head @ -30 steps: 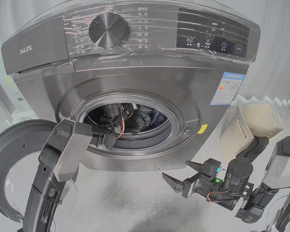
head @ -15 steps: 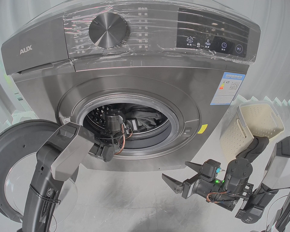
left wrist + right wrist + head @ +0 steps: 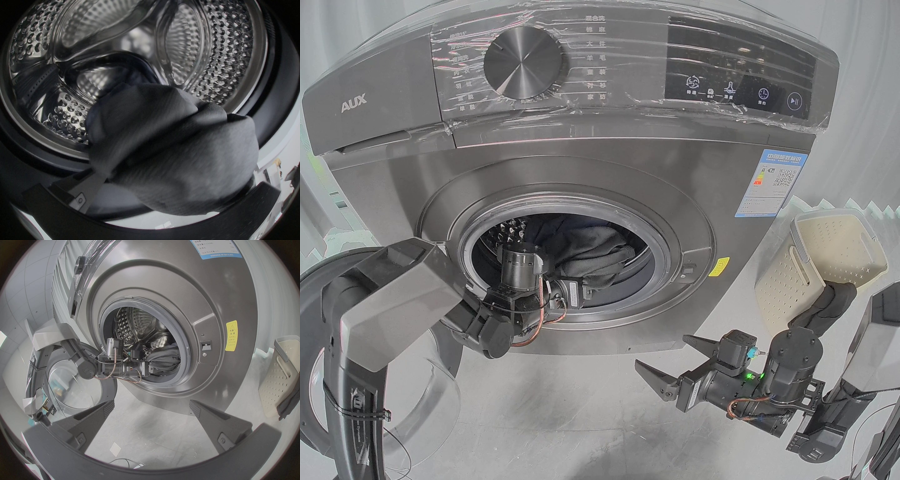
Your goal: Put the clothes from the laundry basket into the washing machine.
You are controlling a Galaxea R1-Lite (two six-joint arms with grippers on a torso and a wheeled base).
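Note:
The washing machine (image 3: 581,169) stands in front with its round door swung open to the left. A dark grey garment (image 3: 584,244) lies heaped in the drum mouth (image 3: 175,156), partly over the lip. My left gripper (image 3: 587,289) sits at the drum's lower rim, against that garment (image 3: 164,360). One of its fingers (image 3: 86,189) shows spread wide, so it is open; the cloth hides the other. My right gripper (image 3: 661,350) hangs open and empty low in front of the machine (image 3: 149,402). The cream laundry basket (image 3: 837,250) leans at the right, with a dark garment (image 3: 828,306) hanging out.
The open door (image 3: 72,387) with its glass bowl stands beside the left arm, close to the elbow. Grey floor (image 3: 569,400) lies free between the machine and the right gripper. The basket (image 3: 278,377) is to the right of the machine's front.
My left arm has drawn back from deep inside the drum to its mouth and dropped lower. More of the dark garment now shows in the opening. The right arm has not moved.

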